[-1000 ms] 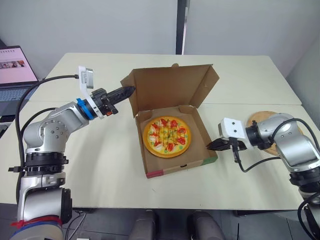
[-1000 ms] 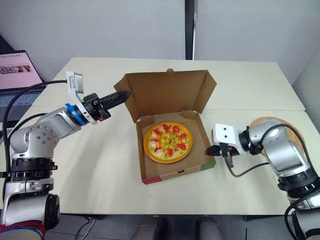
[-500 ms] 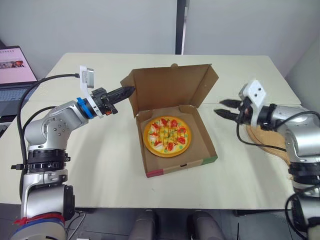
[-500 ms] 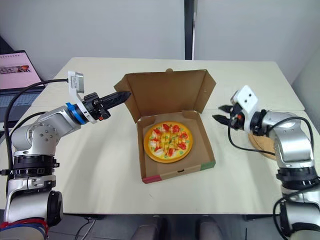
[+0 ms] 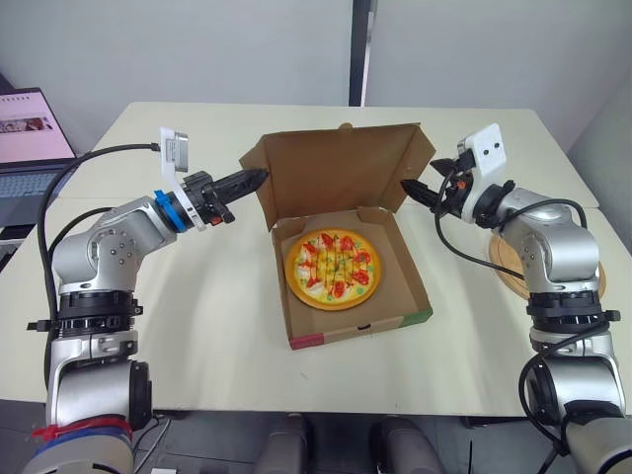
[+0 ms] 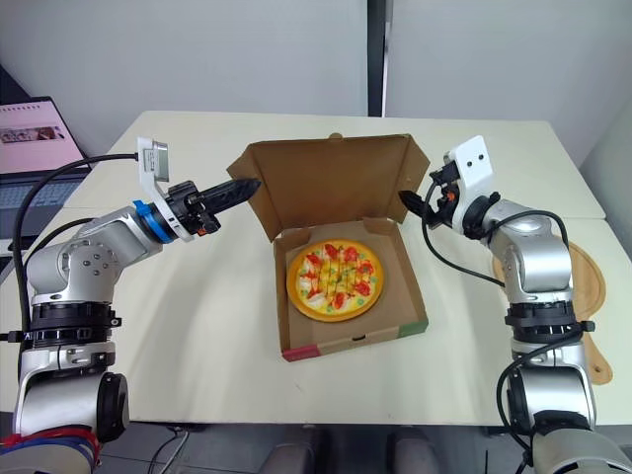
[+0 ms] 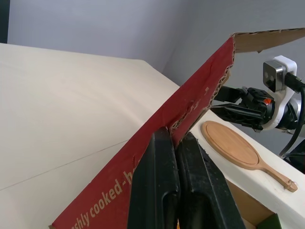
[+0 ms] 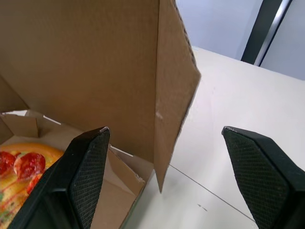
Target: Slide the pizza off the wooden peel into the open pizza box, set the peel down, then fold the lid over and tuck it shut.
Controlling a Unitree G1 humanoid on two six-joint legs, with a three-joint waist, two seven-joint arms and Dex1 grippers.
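Lid closure in hand: left end effector (image 5: 255, 178) clamps side flap (image 7: 157, 124) of brown cardboard pizza-box lid (image 5: 336, 168); right end effector (image 5: 407, 187), fingers (image 8: 86, 167) apart, straddles opposite flap (image 8: 174, 71). Next, presumably: grip, fold forward.

1. The lid (image 5: 336, 173) stands upright and walls off the back of the box (image 5: 413, 296). The pizza (image 5: 331, 269) lies open to reach from above and from the front.
2. The left gripper (image 5: 259, 178) clamps the lid's left edge, blocking that side.
3. The right gripper (image 5: 410, 188) straddles the lid's right flap, fingers spread wide, with a gap on each side.
4. The peel (image 7: 233, 144) lies flat to the right of the box, with bare table (image 5: 197, 316) between them.
5. A laptop (image 5: 30, 148) sits far left, well apart.
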